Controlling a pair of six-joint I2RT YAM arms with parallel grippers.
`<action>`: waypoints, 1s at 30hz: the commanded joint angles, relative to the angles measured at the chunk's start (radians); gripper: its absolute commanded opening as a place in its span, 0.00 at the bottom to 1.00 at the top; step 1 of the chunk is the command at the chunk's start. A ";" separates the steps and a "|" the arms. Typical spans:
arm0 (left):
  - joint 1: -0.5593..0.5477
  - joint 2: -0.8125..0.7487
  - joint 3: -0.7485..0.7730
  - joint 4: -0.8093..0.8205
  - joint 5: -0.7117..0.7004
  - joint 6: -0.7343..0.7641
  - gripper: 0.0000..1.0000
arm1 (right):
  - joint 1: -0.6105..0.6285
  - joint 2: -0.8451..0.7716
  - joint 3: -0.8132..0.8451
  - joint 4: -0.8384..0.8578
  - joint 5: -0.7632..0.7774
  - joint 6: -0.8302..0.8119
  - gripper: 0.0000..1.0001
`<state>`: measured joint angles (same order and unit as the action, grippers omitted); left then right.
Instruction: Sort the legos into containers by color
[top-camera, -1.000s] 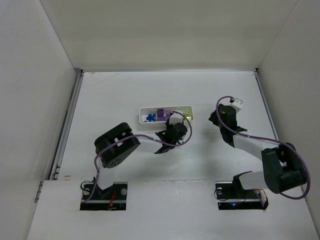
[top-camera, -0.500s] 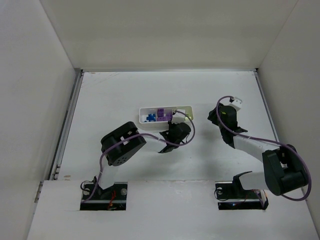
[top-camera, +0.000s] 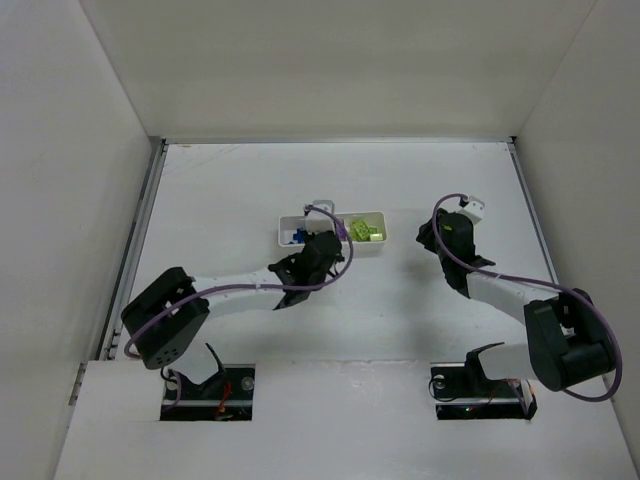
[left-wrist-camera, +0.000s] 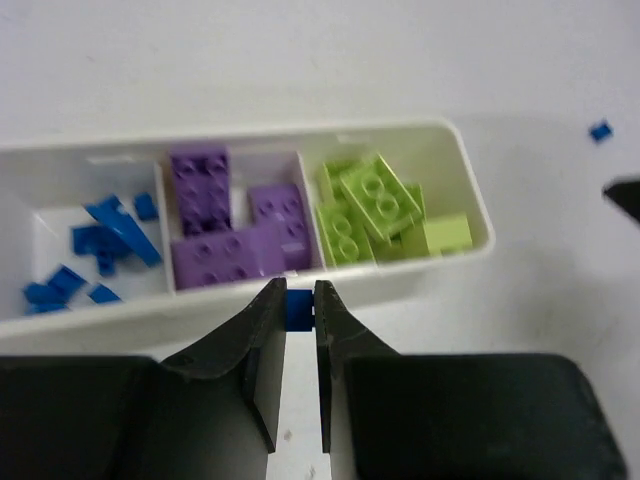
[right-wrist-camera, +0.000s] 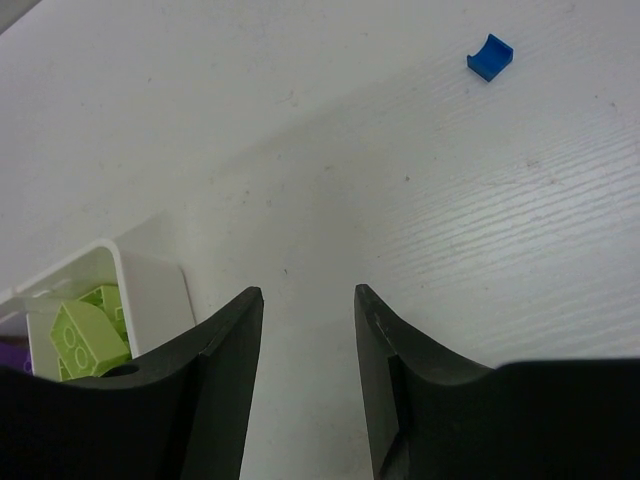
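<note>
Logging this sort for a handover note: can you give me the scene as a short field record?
left gripper: shut on held blue piece, by the tray near wall
right gripper: open, empty
tray contents: blue pieces, purple blocks, green bricks, one colour per compartment
unsorted: loose blue piece on table ahead of right gripper

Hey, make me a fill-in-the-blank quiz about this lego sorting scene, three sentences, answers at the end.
The small brick pinched in the shut left pincer is coloured ___.
In the white tray, the purple blocks lie in the ___ compartment.
The right pincer stands ___, with nothing between its fingers.
Missing words: blue; middle; open.
</note>
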<state>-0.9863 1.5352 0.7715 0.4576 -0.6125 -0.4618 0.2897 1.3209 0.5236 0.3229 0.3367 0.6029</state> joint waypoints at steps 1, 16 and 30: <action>0.106 -0.052 -0.026 0.018 0.011 -0.009 0.11 | 0.002 -0.017 -0.004 0.048 0.025 0.003 0.47; 0.323 0.095 0.022 0.058 0.077 -0.031 0.29 | -0.143 0.072 0.076 -0.062 0.105 -0.041 0.46; 0.245 -0.253 -0.247 0.128 0.099 -0.034 0.53 | -0.244 0.402 0.421 -0.194 0.123 -0.103 0.49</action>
<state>-0.7235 1.3373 0.5655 0.5205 -0.5259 -0.4881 0.0555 1.6829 0.8532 0.1772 0.4389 0.5350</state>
